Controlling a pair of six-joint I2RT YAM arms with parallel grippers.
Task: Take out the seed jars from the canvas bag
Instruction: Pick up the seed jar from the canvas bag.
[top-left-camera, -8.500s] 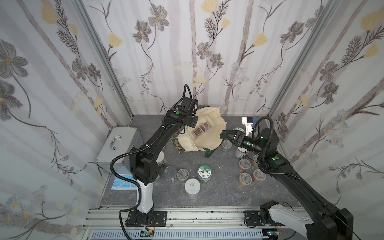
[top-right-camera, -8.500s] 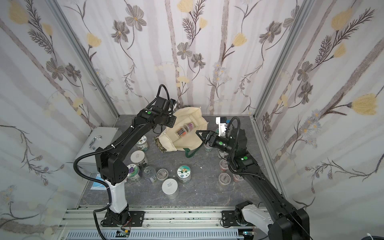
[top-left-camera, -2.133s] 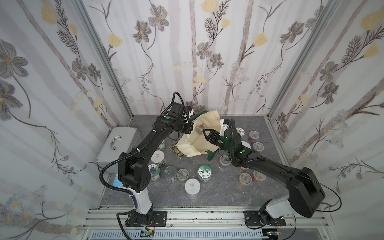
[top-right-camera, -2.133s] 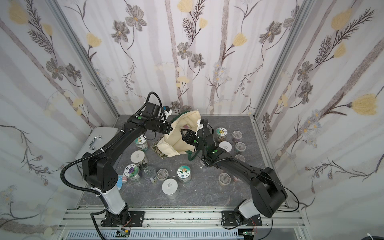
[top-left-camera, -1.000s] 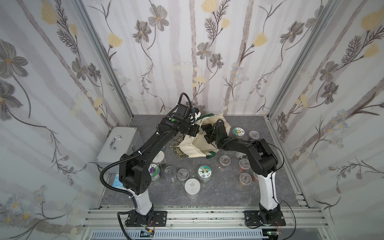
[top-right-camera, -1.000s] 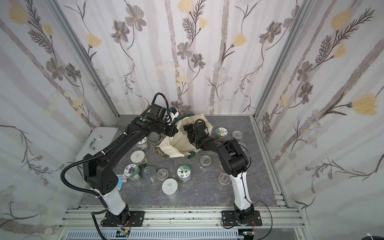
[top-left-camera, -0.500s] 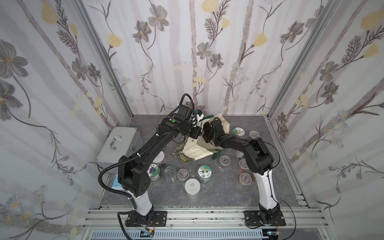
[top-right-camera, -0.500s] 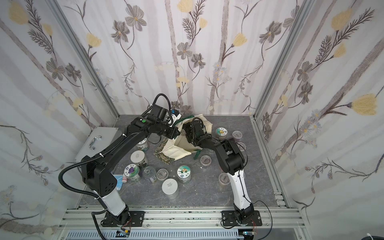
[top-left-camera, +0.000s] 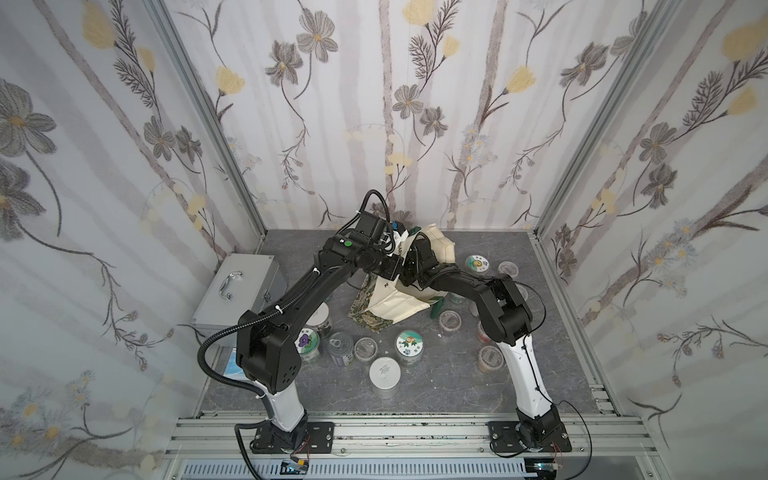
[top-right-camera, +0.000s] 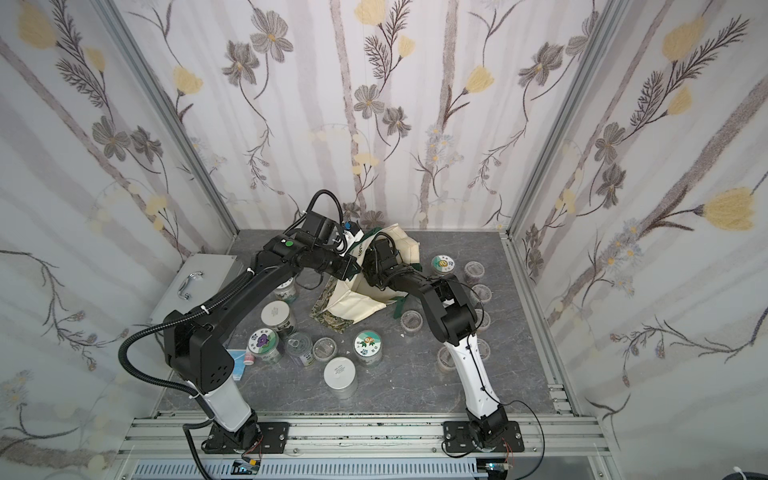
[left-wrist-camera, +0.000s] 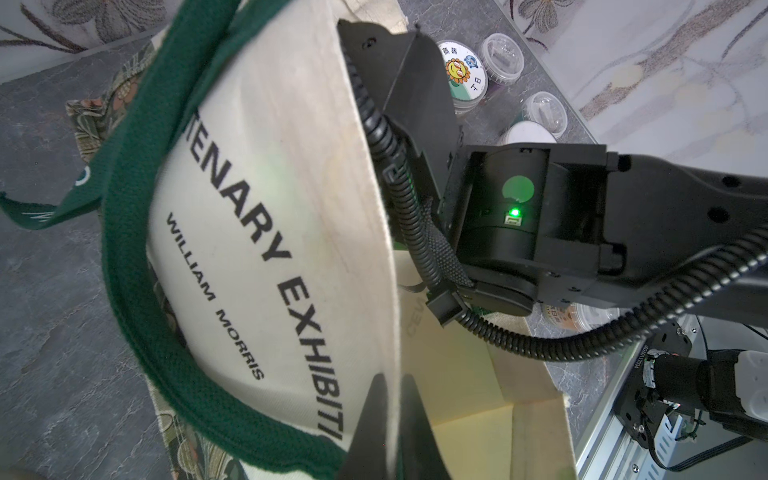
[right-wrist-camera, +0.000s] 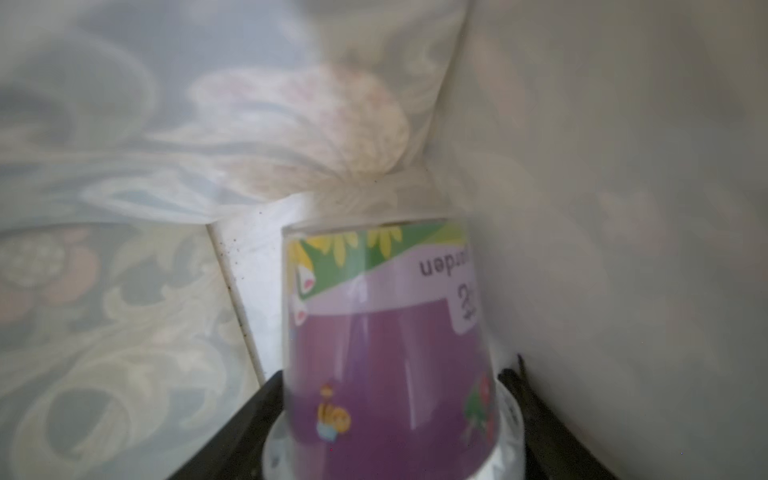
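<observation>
Purple-labelled seed jar (right-wrist-camera: 386, 332) inside canvas bag (left-wrist-camera: 270, 187), against inner wall, clamped between jaws of right gripper (right-wrist-camera: 395, 374). Left gripper (left-wrist-camera: 392, 390) pinched tight on bag's cream rim, rim lifted off table. Bag sits toward back of grey table (top-left-camera: 415, 395). Other seed jars (top-left-camera: 408, 343) stand scattered around it.

The canvas bag (left-wrist-camera: 270, 187) is cream with black lettering, dark green handles (left-wrist-camera: 129, 257) and a dark, leafy floral base (top-left-camera: 365, 309). One seed jar (right-wrist-camera: 386, 353) wears a purple label with a green band and yellow petals. The surface (top-left-camera: 436, 390) is mottled grey, faintly veined, and the metal case (top-left-camera: 245, 286) is plain silver.
</observation>
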